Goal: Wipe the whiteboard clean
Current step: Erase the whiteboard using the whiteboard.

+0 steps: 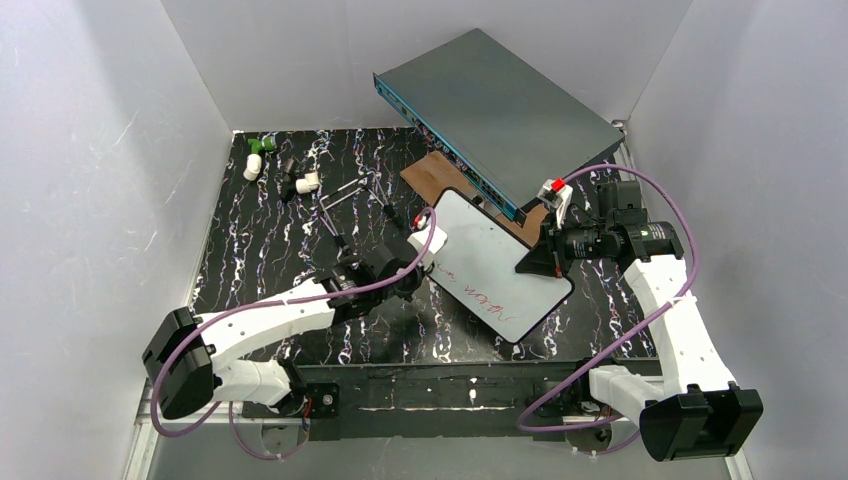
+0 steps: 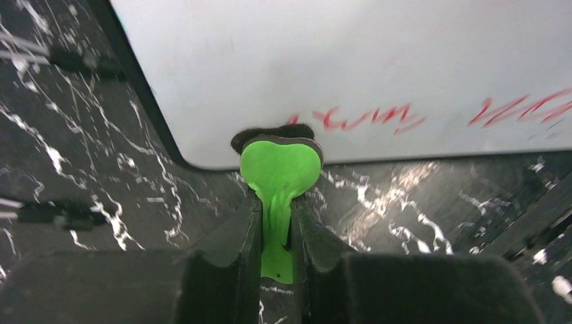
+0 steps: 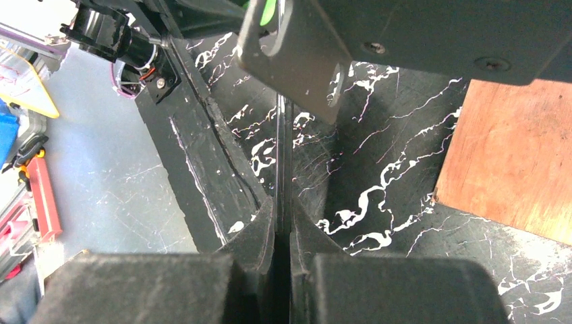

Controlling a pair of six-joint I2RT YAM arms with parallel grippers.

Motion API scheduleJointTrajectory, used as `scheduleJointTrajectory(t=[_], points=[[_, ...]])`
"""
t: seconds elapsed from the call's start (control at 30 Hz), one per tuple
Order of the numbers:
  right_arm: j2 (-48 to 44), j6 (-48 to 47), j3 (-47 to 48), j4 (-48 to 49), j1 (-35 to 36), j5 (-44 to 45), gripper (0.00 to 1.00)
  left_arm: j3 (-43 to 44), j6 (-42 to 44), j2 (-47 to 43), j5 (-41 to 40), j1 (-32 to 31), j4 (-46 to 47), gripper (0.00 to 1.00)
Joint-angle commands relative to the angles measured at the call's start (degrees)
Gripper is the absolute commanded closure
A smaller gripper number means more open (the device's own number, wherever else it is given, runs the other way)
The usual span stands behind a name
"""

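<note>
Nearest the lens in the left wrist view, the left pincer point(image 2: 276, 202) is clamped on the stem of a green eraser point(image 2: 280, 158). Its dark pad point(image 2: 270, 135) overlaps the near rim of the whiteboard point(image 2: 337, 61) by a rounded corner. Whether the pad presses on the surface cannot be told. Red handwriting point(image 2: 367, 116) begins just beside the pad and runs along that rim.

From overhead, the whiteboard point(image 1: 490, 255) lies just in front of the grey-teal metal box point(image 1: 500, 105), its far corner reaching the box's front edge. The box sits slantwise at the back of the table point(image 1: 270, 230) and closes off the far side of the whiteboard. A brown wooden plank point(image 1: 432, 172) pokes out from under the box's near left end and runs beneath the whiteboard's far corner. Small white and green fittings point(image 1: 253, 165) lie well to the left of the box, with dark slender sticks point(image 1: 333, 222) between them and the whiteboard.

The left pincer point(image 1: 425, 248) stands in front of the box's left end. The right pincer point(image 1: 538, 262) is in front of the box's right end, over the whiteboard's right rim.

The right wrist view shows that grip. The right pincer point(image 3: 283, 226) is pressed tight on a thin edge, the whiteboard point(image 3: 282, 155) seen edge-on, with the plank point(image 3: 512, 155) on one side of it. The handwriting shows in the overhead and left wrist views alone.
</note>
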Motion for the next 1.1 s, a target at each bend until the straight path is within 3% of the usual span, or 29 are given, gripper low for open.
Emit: scheduleJointTrajectory(t=[0.0, 0.53, 0.9, 1.07], points=[[-1.44, -0.16, 0.43, 0.90, 0.42, -9.54, 0.99, -4.69, -2.36, -0.20, -0.25, 0.46, -0.69, 1.00], [-1.16, -0.12, 0.60, 0.70, 0.34, -9.58, 0.99, 8.58, 4.10, 2.88, -0.23, 0.54, -2.41, 1.00], [-1.25, -0.12, 0.17, 0.87, 0.38, -9.85, 0.99, -0.21, -0.44, 3.11, 1.31, 0.82, -0.73, 1.00], [-0.82, -0.03, 0.26, 0.96, 0.38, -10.12, 0.99, 0.26, -0.07, 3.33, 1.56, 0.81, -0.53, 1.00]])
